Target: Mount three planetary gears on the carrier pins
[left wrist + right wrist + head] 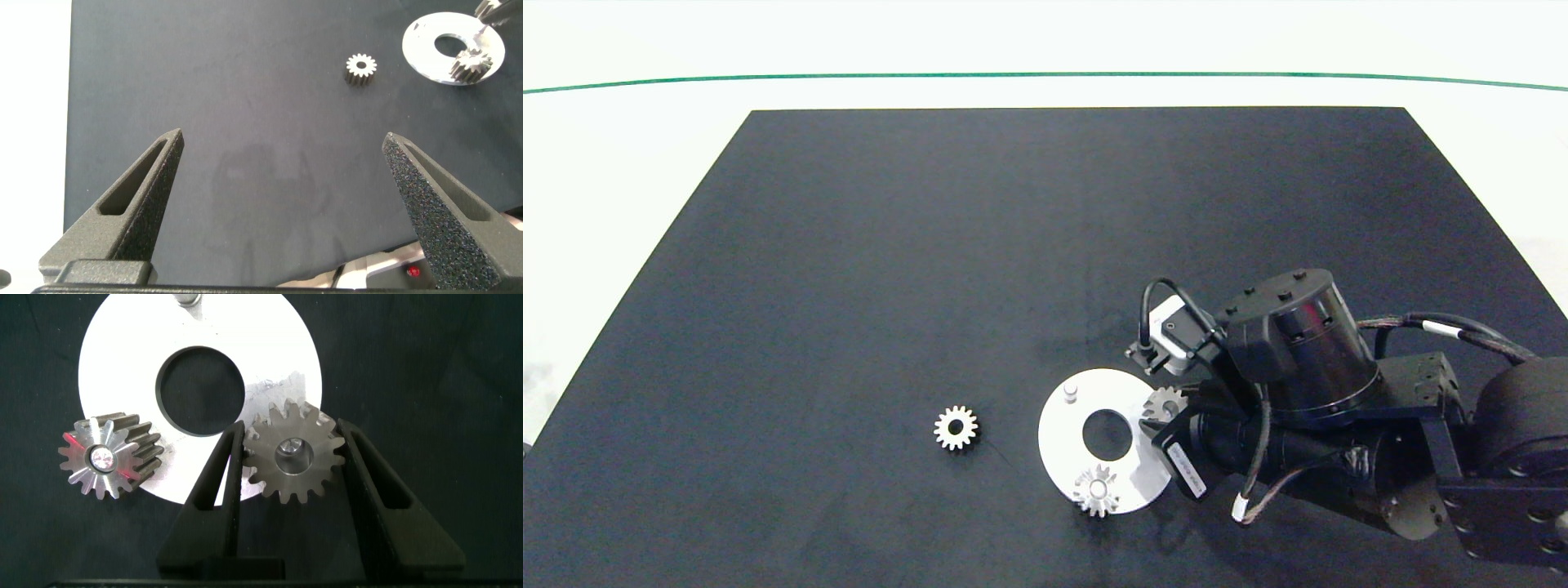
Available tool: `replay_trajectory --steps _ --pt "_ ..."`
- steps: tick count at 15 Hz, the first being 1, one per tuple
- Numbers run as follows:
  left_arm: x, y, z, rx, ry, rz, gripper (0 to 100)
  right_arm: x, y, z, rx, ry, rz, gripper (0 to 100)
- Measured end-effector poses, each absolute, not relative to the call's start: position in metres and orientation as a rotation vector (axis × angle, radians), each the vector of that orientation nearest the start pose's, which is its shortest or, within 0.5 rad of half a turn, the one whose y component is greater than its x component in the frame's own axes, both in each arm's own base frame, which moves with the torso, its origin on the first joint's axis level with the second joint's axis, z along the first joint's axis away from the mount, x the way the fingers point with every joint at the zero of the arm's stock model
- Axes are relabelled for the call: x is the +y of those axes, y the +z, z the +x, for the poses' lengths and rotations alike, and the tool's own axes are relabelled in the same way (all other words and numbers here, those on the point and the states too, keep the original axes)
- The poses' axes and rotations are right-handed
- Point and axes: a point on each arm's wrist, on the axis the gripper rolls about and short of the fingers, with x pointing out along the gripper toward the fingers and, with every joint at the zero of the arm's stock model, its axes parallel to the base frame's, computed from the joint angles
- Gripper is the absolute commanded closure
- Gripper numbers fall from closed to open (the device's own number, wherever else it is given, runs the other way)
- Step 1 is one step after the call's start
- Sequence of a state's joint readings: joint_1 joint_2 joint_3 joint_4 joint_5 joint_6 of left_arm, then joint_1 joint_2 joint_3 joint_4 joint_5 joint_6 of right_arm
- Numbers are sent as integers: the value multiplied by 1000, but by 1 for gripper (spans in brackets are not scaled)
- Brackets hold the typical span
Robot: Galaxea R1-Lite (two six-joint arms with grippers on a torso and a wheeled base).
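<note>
The white carrier disc (pixel 1062 433) lies near the mat's front edge. One planetary gear (pixel 1097 490) sits on its nearest pin. The far-left carrier pin (pixel 1071 390) is bare and also peeks in at the edge of the right wrist view (pixel 188 298). My right gripper (pixel 1170 408) is shut on a second gear (pixel 294 453) over the disc's right rim, with something pale showing in the bore. A third gear (pixel 956 427) lies loose on the mat left of the disc. My left gripper (pixel 283 137) hovers open and empty, well away from that loose gear (pixel 359 67).
Everything rests on a black mat (pixel 931 245) on a white table. The right arm's bulky wrist (pixel 1298 359) reaches in from the right and covers the mat beside the disc. A green line (pixel 1045 76) runs across the far table.
</note>
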State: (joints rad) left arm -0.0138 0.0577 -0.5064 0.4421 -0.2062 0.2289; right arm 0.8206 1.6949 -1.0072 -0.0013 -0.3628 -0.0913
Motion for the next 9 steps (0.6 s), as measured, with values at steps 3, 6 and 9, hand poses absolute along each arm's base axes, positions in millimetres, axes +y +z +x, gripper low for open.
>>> replay_trajectory --steps 3,6,9 --pt "-4 162 -73 -33 -218 228 0 212 181 210 557 465 -474 96" --pt "-4 163 -73 -35 -218 229 0 213 178 211 566 464 -477 96" --pt "-4 163 -74 -37 -218 229 0 214 176 213 573 459 -472 96"
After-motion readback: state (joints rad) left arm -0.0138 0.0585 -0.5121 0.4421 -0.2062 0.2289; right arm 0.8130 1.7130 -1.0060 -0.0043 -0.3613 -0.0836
